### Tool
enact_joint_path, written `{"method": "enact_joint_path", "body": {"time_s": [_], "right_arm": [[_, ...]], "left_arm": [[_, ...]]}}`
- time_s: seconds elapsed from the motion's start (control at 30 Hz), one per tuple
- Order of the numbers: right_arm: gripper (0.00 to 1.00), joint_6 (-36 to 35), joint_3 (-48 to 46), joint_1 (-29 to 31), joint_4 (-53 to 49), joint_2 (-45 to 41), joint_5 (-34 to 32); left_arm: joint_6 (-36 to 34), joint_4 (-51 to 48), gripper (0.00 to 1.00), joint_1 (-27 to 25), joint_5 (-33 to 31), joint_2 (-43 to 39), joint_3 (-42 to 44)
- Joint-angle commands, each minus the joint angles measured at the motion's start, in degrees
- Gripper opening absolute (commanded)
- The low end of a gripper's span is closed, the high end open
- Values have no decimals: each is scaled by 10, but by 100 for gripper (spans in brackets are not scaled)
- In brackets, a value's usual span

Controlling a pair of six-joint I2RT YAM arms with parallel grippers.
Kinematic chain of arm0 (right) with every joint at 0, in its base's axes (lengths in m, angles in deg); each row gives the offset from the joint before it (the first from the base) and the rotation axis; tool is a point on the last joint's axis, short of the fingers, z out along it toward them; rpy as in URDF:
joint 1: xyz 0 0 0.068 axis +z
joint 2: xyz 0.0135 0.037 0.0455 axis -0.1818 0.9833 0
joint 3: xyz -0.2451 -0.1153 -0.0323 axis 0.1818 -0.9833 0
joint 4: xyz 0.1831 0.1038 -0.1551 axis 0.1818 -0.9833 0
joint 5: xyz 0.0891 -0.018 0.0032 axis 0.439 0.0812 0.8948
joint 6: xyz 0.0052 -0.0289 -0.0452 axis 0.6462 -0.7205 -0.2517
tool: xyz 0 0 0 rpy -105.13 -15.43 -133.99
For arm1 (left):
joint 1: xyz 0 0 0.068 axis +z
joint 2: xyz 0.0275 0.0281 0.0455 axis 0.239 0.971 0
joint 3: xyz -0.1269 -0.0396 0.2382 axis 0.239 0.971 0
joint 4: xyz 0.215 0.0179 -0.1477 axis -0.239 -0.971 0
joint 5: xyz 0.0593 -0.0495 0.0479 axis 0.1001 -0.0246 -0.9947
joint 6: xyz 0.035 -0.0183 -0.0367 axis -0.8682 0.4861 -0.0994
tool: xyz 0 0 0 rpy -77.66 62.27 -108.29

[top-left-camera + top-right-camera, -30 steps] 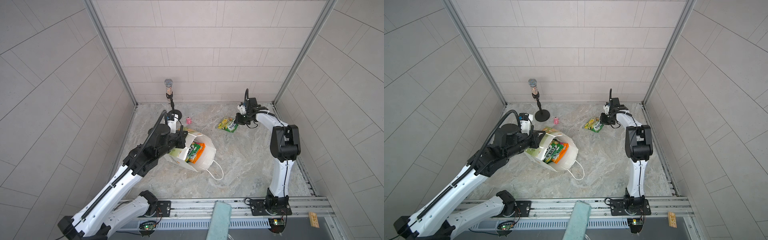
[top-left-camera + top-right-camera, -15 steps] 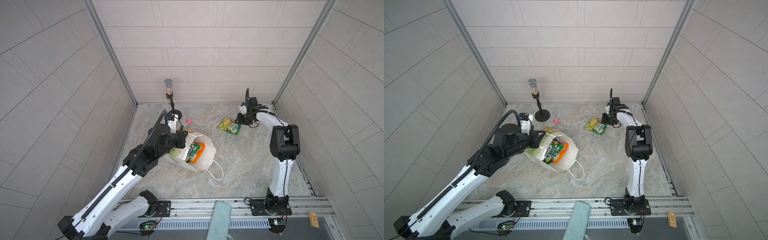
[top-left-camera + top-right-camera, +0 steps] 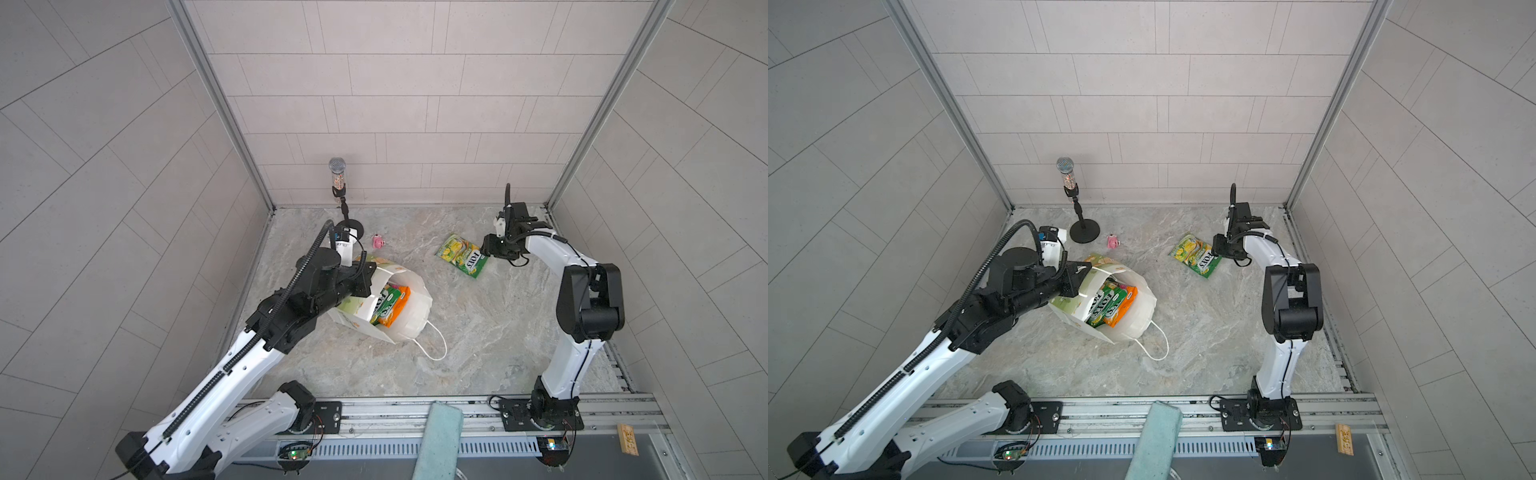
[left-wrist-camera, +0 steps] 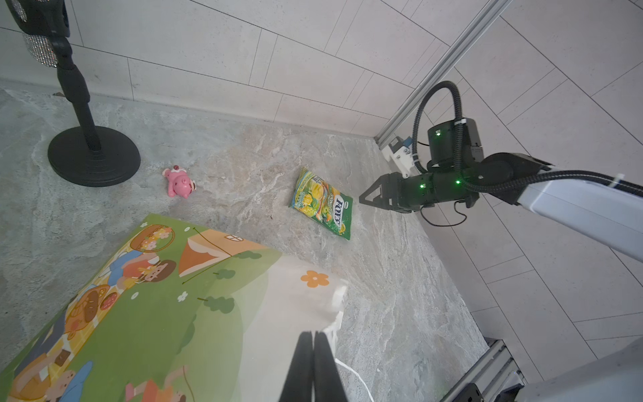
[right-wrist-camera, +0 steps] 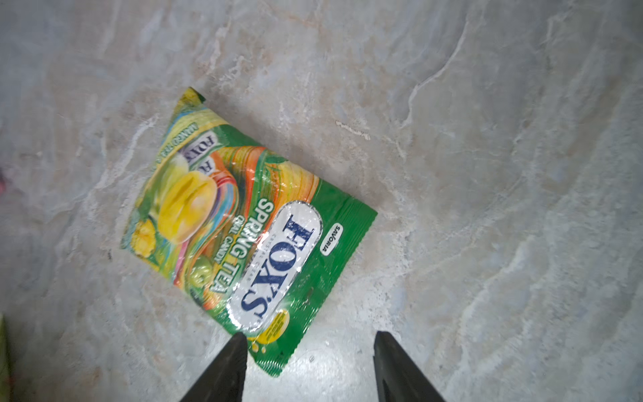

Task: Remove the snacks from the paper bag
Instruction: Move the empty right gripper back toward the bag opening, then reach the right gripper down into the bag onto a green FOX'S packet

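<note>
R fingers [image 5: 228, 369] have let go since 1 s ago: now wide, empty. Packet [image 3: 462, 260] has dropped flat on worktop [image 3: 478, 332], corner just by the tips, approx. 2 o'clock from bag [image 3: 415, 299]. L fingers [image 4: 306, 369] shut tight, pinching bag rim. Other snacks [image 3: 390, 305], green + orange, inside bag mid-worktop.

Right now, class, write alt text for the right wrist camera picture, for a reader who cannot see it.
A green-yellow FOX'S candy packet lies flat, label up, on a grey marbled table. Nearest the camera, the right hand is open, its two dark fingers spread apart at the packet's near corner, holding nothing.
</note>
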Motion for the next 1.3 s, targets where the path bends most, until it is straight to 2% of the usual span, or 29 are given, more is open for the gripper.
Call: {"method": "enact_joint_path", "body": {"time_s": [0.0, 0.1, 0.27, 0.43, 0.6, 0.77, 0.9, 1.27], "right_arm": [[59, 3, -52, 0, 41, -72, 84], [59, 16, -110, 9, 59, -140, 146], [58, 52, -219, 43, 110, -268, 203], [57, 89, -315, 113, 167, -384, 194], [57, 136, -377, 226, 247, -457, 170], [55, 153, -388, 336, 278, -437, 103], [52, 169, -388, 396, 324, -388, 84], [51, 190, -337, 495, 392, -236, 45]], "left_arm": [[-11, -2, 0, -1, 3, -5, -2], [-13, -2, 0, -1, 2, -5, -1], [-16, -4, 0, -1, 1, -5, -1], [-17, -3, 0, -1, -1, -8, 2], [-16, 4, 0, -1, -4, -8, 7], [-15, 6, 0, -1, -3, -6, 8], [-17, 7, 0, -1, 1, -10, 9], [-17, 7, 0, -2, 1, -15, 8]]}}
